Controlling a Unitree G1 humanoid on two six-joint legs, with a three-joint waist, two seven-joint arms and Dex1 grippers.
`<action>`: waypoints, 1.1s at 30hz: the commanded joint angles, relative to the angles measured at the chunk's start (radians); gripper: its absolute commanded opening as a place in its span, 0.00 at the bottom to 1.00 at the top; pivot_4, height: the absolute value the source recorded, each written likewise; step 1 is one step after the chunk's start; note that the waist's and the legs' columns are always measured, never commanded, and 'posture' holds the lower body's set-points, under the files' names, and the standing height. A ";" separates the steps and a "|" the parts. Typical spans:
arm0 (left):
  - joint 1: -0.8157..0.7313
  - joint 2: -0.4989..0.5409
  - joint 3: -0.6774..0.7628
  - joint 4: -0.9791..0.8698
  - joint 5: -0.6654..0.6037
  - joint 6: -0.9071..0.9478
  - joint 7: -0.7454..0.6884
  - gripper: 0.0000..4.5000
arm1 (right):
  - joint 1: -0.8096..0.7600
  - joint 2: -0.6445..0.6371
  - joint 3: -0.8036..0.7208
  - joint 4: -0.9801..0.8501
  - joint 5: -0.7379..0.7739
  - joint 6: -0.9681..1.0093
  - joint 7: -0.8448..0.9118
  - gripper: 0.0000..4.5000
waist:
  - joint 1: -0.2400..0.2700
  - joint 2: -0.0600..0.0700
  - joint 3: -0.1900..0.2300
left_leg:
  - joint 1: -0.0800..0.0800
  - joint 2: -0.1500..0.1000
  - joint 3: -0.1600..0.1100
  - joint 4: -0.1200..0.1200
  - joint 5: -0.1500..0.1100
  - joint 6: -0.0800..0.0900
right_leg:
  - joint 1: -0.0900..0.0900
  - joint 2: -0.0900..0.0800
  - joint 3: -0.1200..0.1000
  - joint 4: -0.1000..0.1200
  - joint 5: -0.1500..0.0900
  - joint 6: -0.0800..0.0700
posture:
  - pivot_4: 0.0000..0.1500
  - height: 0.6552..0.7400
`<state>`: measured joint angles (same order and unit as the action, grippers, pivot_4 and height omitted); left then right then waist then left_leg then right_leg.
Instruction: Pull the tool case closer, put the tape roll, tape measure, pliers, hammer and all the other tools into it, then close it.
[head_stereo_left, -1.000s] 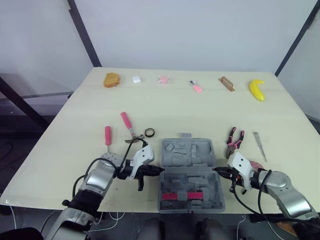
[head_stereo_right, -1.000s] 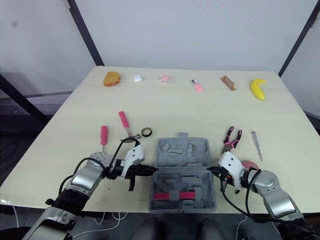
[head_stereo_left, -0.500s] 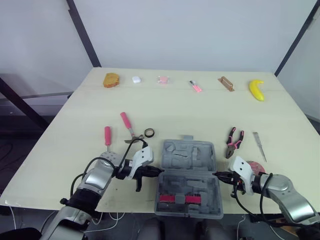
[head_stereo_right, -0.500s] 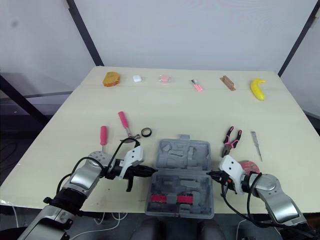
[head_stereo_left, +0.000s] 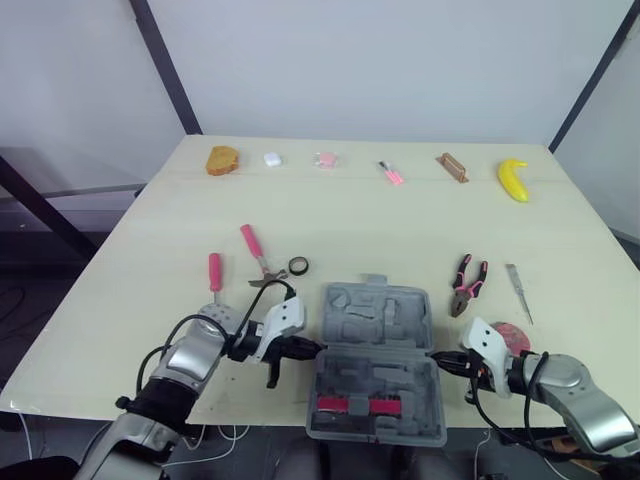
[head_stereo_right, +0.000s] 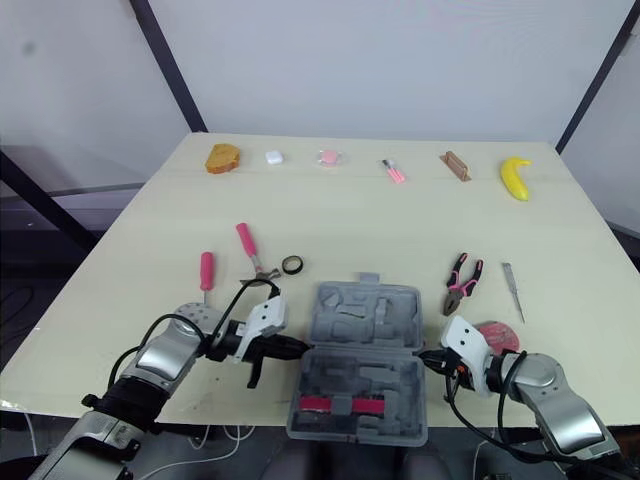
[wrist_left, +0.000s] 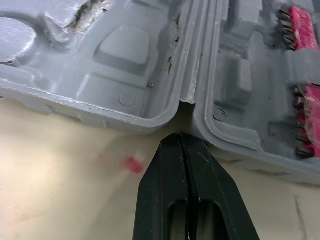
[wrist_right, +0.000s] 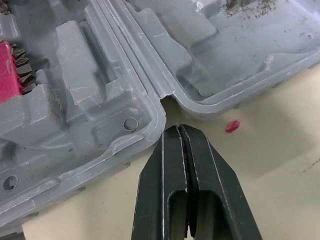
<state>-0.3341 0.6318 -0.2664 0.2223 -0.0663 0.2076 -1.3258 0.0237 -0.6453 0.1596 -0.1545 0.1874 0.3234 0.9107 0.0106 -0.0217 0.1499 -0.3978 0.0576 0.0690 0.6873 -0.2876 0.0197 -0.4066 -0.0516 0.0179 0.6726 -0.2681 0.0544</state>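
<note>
The grey tool case (head_stereo_left: 375, 345) lies open near the table's front edge, with its near half reaching over the edge. A red bit strip (head_stereo_left: 355, 405) sits in that near half. My left gripper (head_stereo_left: 316, 348) is shut, its tip against the hinge notch on the case's left side (wrist_left: 181, 142). On the right side my right gripper (head_stereo_left: 434, 357) is shut at the opposite hinge notch (wrist_right: 179, 131). A black tape roll (head_stereo_left: 298, 266), pink-handled hammer (head_stereo_left: 256, 252) and pink screwdriver (head_stereo_left: 215, 272) lie left of the case. Pliers (head_stereo_left: 467, 284), a metal tool (head_stereo_left: 518, 292) and a red tape measure (head_stereo_left: 512, 335) lie right.
Along the table's far edge stand a bread piece (head_stereo_left: 223, 160), a white item (head_stereo_left: 272, 158), a pink item (head_stereo_left: 325, 159), a pink marker (head_stereo_left: 391, 173), a wooden block (head_stereo_left: 453, 167) and a banana (head_stereo_left: 514, 180). Dark frame poles rise at both back corners.
The case has slid toward the near edge together with both shut grippers at its hinge; its near half now hangs over the edge. The loose tools have not moved.
</note>
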 joint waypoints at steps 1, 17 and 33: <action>0.029 0.009 -0.030 -0.035 -0.007 0.022 -0.018 0.01 | 0.006 -0.010 -0.011 -0.042 0.022 0.006 0.016 0.00 | 0.000 0.000 0.000 | 0.000 0.000 0.000 0.000 0.000 0.000 | 0.000 0.000 0.000 0.000 0.000 0.000 | 1.00 1.00; 0.049 0.021 -0.047 -0.083 -0.019 0.049 -0.015 0.01 | 0.032 -0.033 -0.010 -0.081 0.056 0.046 0.052 0.00 | 0.002 0.000 0.000 | 0.000 0.000 0.000 0.000 0.000 0.000 | 0.000 0.000 0.000 0.000 0.000 0.000 | 1.00 1.00; 0.049 0.017 -0.062 -0.094 -0.026 0.062 -0.023 0.01 | 0.044 -0.043 -0.008 -0.058 0.041 0.029 0.047 0.00 | 0.002 0.000 0.000 | 0.000 0.000 0.000 0.000 0.000 0.000 | 0.000 0.000 0.000 0.000 0.000 0.000 | 1.00 1.00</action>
<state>-0.3000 0.6438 -0.2983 0.1509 -0.0917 0.2605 -1.3328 0.0615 -0.6799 0.1608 -0.1953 0.2244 0.3657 0.9532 0.0123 -0.0217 0.1498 -0.3978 0.0576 0.0690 0.6874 -0.2877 0.0198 -0.4066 -0.0517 0.0179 0.6724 -0.2681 0.0544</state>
